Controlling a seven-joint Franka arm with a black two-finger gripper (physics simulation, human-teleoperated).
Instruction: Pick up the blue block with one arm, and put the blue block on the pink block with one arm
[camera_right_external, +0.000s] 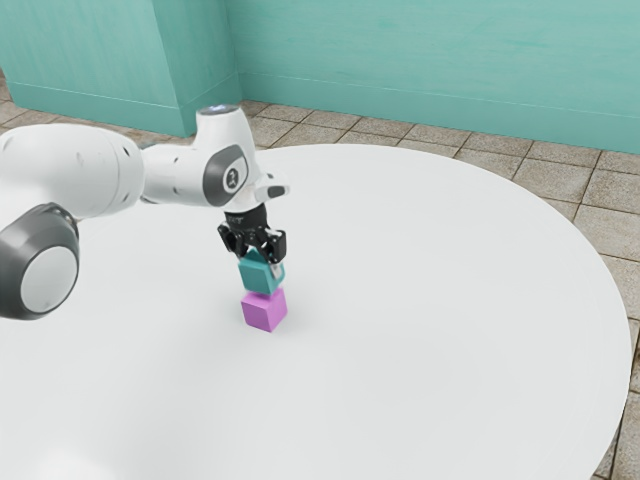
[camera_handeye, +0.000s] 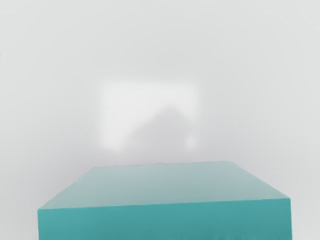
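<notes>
Teal-blue on every face we can see, the blue block (camera_right_external: 258, 274) is a plain cube with flat, matte sides and sharp edges. In the wrist view the blue block (camera_handeye: 165, 200) lies right under our hand, its top face a lighter shade than the side facing the camera. It is held just above the pink block (camera_right_external: 264, 310), not yet touching it and turned slightly out of line with it. The pink block is a magenta cube of about the same size, resting on the white round table (camera_right_external: 450, 330), well away from the rim.

Our black gripper (camera_right_external: 260, 262) comes straight down on the blue block, with its fingers (camera_right_external: 276, 268) pressed against two opposite sides, pinching the cube near its top.

Our white arm (camera_right_external: 90, 180) reaches in from the exterior view's left. A small dark mark shows on its grey joint cap (camera_right_external: 227, 177), but it is too small for us to read.
</notes>
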